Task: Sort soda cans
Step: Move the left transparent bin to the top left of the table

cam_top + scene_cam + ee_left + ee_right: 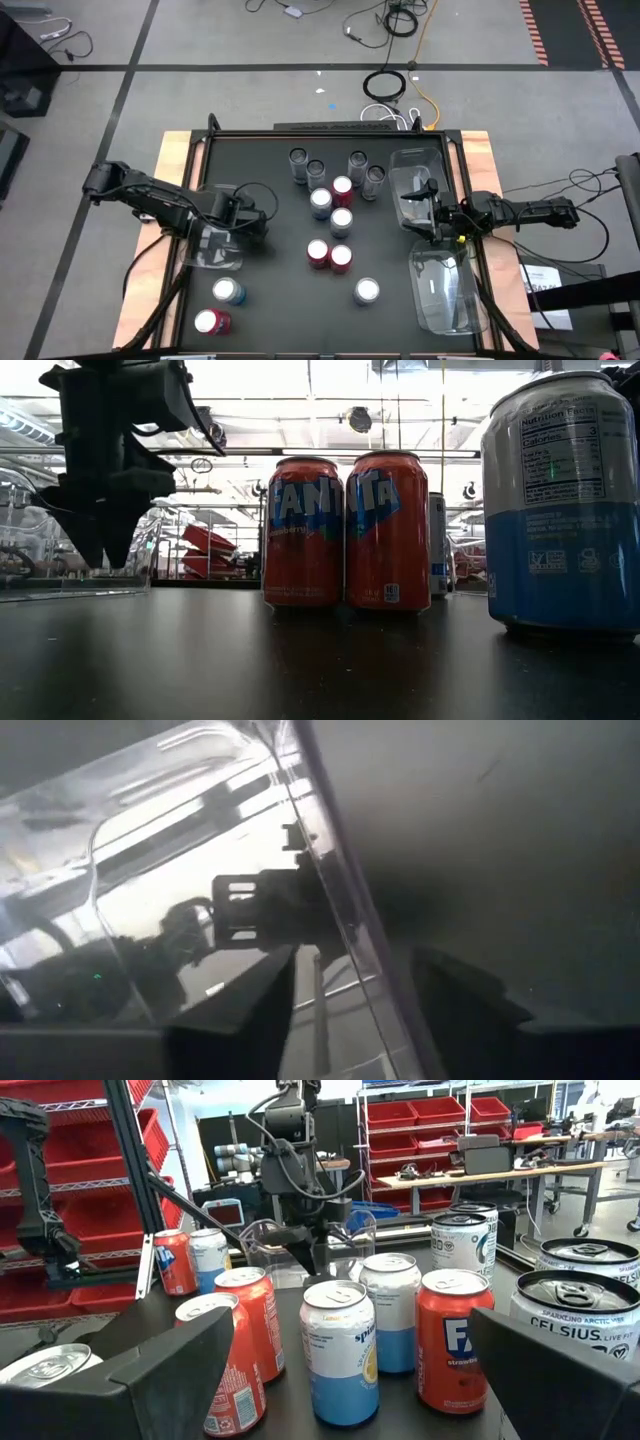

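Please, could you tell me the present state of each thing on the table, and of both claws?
left claw: half open, closing, astride the wall of the left clear tray
right claw: open, empty
soda cans: all twelve upright on the table, none in a tray
left clear tray: empty
two right clear trays: empty

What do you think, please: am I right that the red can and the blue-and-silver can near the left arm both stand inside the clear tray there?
Not quite. The red can and the blue-and-silver can near the left arm both stand on the black table top, outside the clear tray, as the high view shows.
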{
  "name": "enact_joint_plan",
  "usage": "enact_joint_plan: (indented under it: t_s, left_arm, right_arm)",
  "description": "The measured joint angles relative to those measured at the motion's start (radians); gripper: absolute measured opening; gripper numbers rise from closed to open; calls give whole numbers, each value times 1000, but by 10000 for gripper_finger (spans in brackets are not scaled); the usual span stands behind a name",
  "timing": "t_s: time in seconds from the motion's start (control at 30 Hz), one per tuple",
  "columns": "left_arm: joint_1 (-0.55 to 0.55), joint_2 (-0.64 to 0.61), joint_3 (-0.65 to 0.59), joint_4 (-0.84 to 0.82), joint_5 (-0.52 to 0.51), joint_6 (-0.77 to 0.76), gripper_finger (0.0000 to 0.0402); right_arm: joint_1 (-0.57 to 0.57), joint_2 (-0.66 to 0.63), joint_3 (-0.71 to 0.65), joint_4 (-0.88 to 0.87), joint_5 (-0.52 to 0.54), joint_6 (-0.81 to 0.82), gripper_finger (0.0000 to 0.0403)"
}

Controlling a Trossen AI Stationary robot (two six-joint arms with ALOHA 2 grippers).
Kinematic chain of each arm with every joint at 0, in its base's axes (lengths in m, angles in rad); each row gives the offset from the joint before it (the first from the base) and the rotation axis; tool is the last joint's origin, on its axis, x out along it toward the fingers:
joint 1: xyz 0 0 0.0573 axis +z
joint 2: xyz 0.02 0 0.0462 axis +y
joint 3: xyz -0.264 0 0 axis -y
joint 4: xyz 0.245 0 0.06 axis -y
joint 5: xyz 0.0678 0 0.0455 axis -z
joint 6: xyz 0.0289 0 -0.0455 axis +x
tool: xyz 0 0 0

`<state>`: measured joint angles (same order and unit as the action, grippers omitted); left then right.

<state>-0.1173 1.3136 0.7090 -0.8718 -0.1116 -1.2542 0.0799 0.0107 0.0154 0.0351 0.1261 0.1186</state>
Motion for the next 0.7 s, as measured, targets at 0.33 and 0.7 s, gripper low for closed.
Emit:
enact_joint_plan:
  t_s: [0.33,0.7]
  left_arm:
    - [50,5,2,47,-16,-26,14]
    - [212,6,1,128,-21,7,8]
  right_arm:
    - [0,0,0,0,0,0,396]
    - [0,0,0,0,0,0,396]
